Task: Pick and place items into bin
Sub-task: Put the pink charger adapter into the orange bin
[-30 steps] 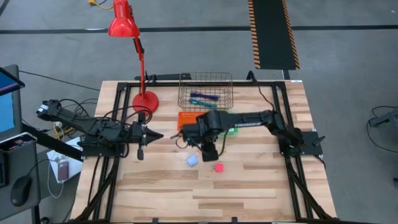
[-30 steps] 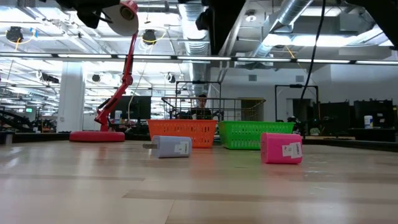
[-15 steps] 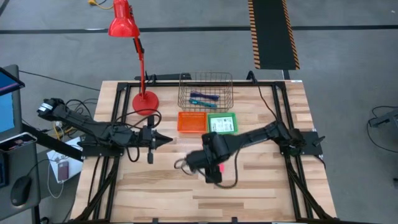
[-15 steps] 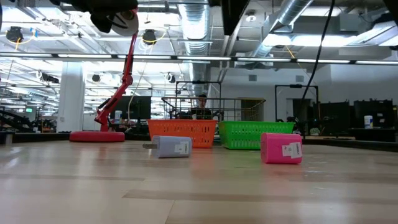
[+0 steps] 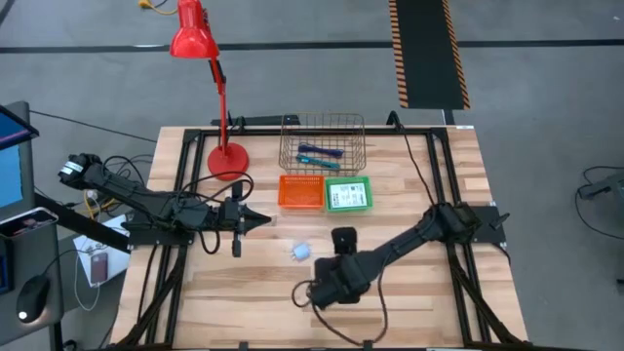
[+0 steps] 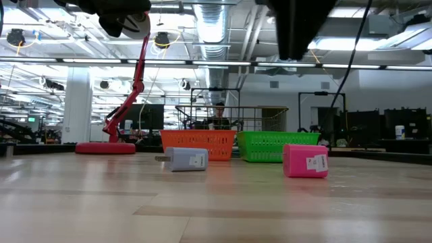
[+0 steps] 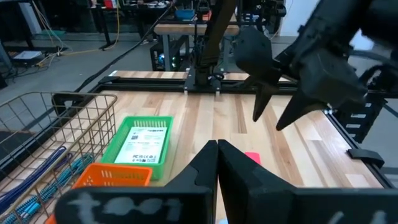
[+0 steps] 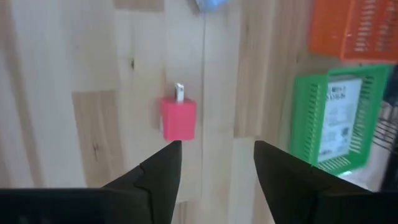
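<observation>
Hovering over near half of surface [image 5: 409, 292], right gripper [image 8: 211, 163] half open, empty. Pink block [image 8: 178, 119] lies on wood just ahead, roughly in line with its left finger, prong end pointing away. Right arm clearly nearer; block hidden beneath it from above. Pale blue lump [image 5: 301, 252] farther on. Left gripper [image 7: 216, 163] shut, parked at left. Green bin [image 5: 348, 193] beyond.

Bare counter [image 5: 409, 312] along the front edge, room to pass. Farther back, orange basket [image 5: 300, 191], green basket [image 5: 348, 193] and wire bin [image 5: 323, 143] in a tight cluster. Red lamp [image 5: 225, 156] beside them. Pink block [image 6: 305, 160] and pale blue lump [image 5: 301, 252] loose mid-counter.
</observation>
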Action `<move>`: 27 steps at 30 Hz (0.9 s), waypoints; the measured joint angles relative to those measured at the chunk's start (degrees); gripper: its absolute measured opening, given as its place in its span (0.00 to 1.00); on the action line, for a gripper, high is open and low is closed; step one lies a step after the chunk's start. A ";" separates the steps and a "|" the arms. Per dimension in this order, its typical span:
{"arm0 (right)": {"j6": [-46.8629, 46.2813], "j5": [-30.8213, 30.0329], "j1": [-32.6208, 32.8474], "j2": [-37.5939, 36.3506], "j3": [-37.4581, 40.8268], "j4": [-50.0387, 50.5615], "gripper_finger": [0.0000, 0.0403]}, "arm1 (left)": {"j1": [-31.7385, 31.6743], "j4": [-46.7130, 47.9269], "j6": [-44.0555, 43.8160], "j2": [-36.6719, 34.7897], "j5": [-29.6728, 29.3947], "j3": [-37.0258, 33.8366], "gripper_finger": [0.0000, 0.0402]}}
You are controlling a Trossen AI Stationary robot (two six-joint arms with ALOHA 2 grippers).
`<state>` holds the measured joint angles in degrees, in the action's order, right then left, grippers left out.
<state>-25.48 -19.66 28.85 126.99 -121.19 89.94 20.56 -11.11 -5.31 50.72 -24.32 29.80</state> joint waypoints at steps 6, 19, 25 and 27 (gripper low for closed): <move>-7.10 -5.07 3.50 -9.89 12.30 -1.48 0.47 | 0.01 0.05 -0.50 0.00 2.76 0.00 0.00; 0.28 -7.25 3.00 -48.77 59.92 -50.61 0.45 | 0.02 0.06 -2.70 0.02 4.53 0.00 0.00; 0.07 -7.31 0.77 -54.84 73.25 -61.74 0.45 | 0.00 0.06 -2.92 0.02 4.53 0.00 0.00; 0.40 -7.22 -0.24 -54.81 74.74 -62.16 0.44 | 0.00 0.06 -2.85 0.02 4.50 0.00 0.00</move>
<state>-25.08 -26.88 28.61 72.17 -46.45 27.78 20.56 -11.05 -8.16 50.74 -19.82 29.80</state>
